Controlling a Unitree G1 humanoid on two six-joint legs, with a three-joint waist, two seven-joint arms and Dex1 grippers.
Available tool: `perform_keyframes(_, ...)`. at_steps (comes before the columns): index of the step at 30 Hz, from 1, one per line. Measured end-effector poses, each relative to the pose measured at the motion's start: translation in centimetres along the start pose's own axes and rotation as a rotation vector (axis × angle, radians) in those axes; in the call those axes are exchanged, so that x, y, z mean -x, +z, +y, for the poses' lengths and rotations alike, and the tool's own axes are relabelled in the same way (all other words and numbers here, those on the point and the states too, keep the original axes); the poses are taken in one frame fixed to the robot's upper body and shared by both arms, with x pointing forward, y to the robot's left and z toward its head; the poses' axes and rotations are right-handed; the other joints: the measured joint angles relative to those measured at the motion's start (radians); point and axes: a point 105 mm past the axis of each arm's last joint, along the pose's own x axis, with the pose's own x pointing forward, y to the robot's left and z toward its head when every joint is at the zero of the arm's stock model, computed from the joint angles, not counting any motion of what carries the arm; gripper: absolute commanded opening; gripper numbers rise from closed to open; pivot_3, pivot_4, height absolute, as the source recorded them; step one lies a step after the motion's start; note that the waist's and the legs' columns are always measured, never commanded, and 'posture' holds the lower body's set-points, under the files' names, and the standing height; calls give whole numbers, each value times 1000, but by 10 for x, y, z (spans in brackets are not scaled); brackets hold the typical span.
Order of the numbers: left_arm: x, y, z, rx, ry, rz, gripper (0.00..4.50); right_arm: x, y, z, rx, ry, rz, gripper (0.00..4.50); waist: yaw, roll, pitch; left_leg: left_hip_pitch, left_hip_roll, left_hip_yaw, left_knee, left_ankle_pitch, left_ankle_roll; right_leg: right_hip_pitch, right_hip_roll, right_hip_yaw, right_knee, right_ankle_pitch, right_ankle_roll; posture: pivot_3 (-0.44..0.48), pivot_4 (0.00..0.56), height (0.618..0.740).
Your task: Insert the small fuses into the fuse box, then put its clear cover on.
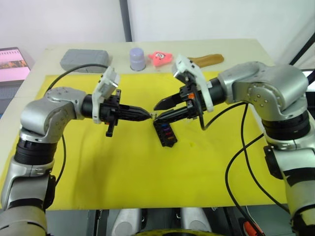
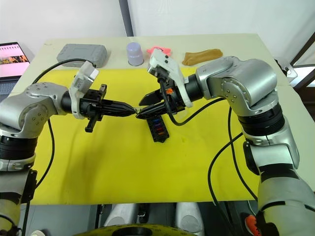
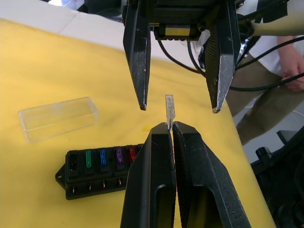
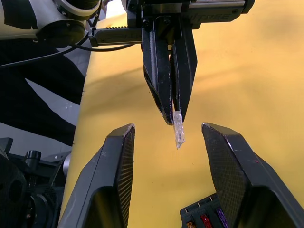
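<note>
My left gripper [image 1: 147, 116] is shut on a small pale translucent fuse [image 3: 169, 107], pinched by its lower end and held in the air. My right gripper [image 1: 157, 113] faces it, open, with one finger on either side of the fuse and neither touching it. In the right wrist view the fuse [image 4: 178, 130] hangs between my right fingers [image 4: 118, 156]. The black fuse box [image 1: 166, 132] lies on the yellow mat just below both grippers, with green, blue, purple and red fuses [image 3: 102, 157] seated in it. The clear cover [image 3: 58, 118] lies on the mat beside the box.
The yellow mat [image 1: 123, 167] covers most of the table. Along the far edge stand a grey case [image 1: 83, 60], a lavender cup [image 1: 137, 58], a pink toy [image 1: 160, 57] and a brown object [image 1: 209, 60]. A laptop [image 1: 12, 64] is at far left. A person [image 3: 285, 61] stands at the near right of the table.
</note>
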Motion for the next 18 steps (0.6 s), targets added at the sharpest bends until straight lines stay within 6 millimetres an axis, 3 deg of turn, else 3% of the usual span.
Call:
perform_keyframes(3,0,0,-1,-14,-7,0,0,0,0,-1,0,-6,1,45,0,0,0,0,0,0,0,0,0,0,0,0,0,0,0,0,150,731)
perform_keyframes(14,1,-1,-1,-7,2,14,0,-1,-1,-2,11,-8,8,45,0,0,0,0,0,0,0,0,0,0,0,0,0,0,0,0,150,731)
perform_keyframes(18,11,-13,2,18,59,116,1357,-5,-4,-7,94,-37,68,0,-3,0,0,0,0,1,0,0,0,-1,1,0,0,0,0,0,150,731)
